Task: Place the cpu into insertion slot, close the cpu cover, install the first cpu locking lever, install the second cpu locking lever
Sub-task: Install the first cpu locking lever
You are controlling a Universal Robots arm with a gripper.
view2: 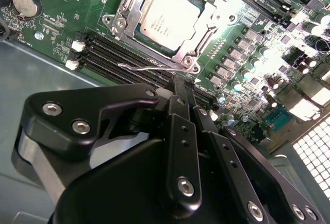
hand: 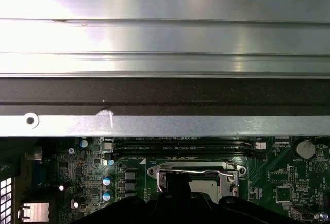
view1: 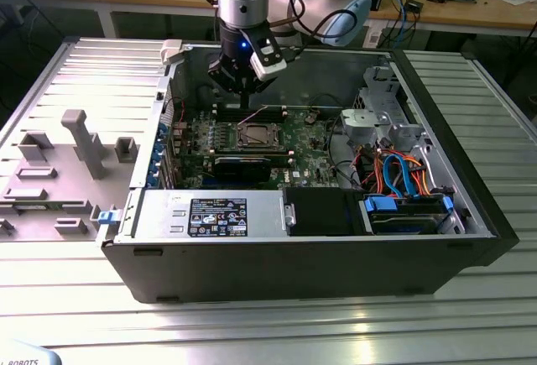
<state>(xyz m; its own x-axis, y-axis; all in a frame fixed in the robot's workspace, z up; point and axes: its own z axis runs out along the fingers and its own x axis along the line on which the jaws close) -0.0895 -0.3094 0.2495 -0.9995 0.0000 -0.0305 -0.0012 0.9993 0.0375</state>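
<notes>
Poised above the green motherboard [view1: 277,143] inside the open dark computer case [view1: 336,256], my black pincer [view2: 183,87] hangs with its fingers drawn together and nothing between them that I can see, tips near a thin silver wire locking lever [view2: 147,68] at the socket's edge. I judge this stance suits work on that lever. Seated in the square silver-rimmed insertion slot [view2: 193,59], the small flat cpu with its dull silver-grey top [view2: 167,15] lies level and square, pale against the board. Around it, the thin silver cpu cover frame [view2: 129,10] lies down flat, its window showing the chip. Beside the case, a grey moulded tray [view1: 59,172] sits on the ribbed metal table [view1: 268,323].
</notes>
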